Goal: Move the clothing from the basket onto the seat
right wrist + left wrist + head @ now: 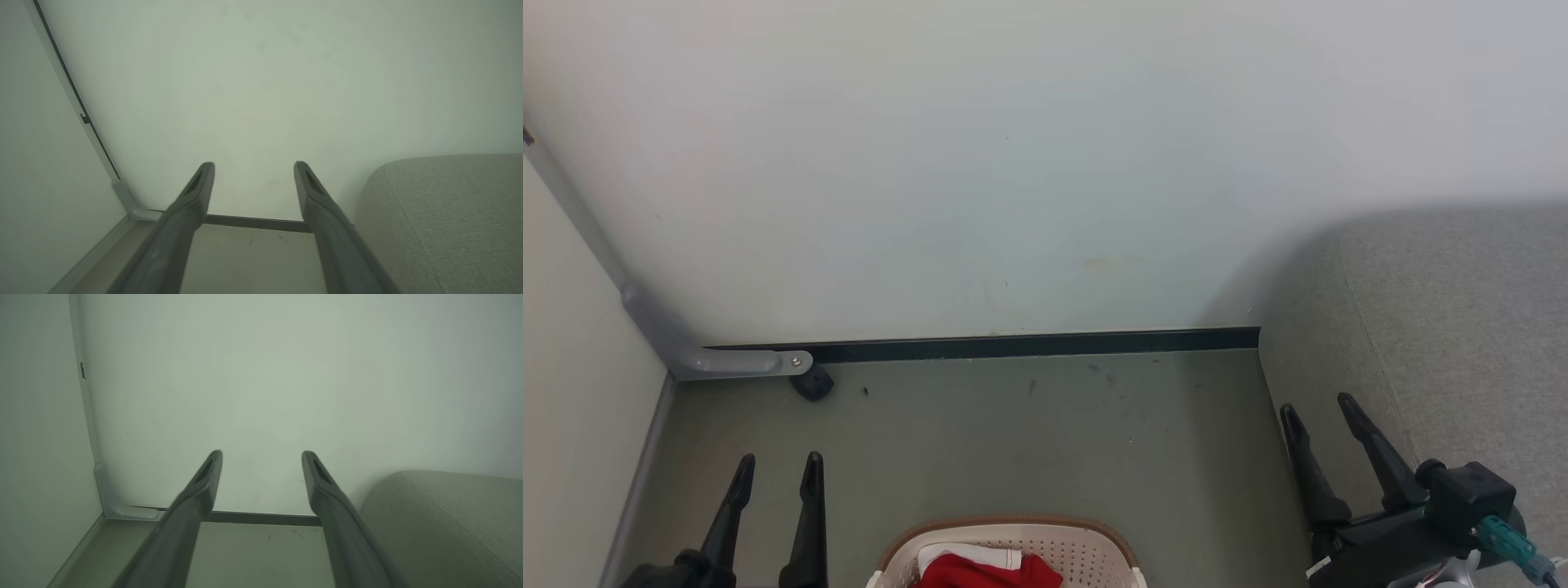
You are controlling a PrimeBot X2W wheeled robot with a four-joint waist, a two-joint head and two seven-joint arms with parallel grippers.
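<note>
The clothing [988, 572], red with a white edge, lies in the basket [1094, 549]. Left of the basket the left claw [779, 460] stands wide and empty. Right of the basket the right claw [1316, 403] is equally wide, empty, beside the grey seat [1462, 327].

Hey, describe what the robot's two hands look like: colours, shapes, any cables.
Both the left hand and the right hand have two long, tapering black fingers, each with a slotted recess near its rounded tip. Behind the right hand sits a boxy black housing with a teal plug and a grey cable.
</note>
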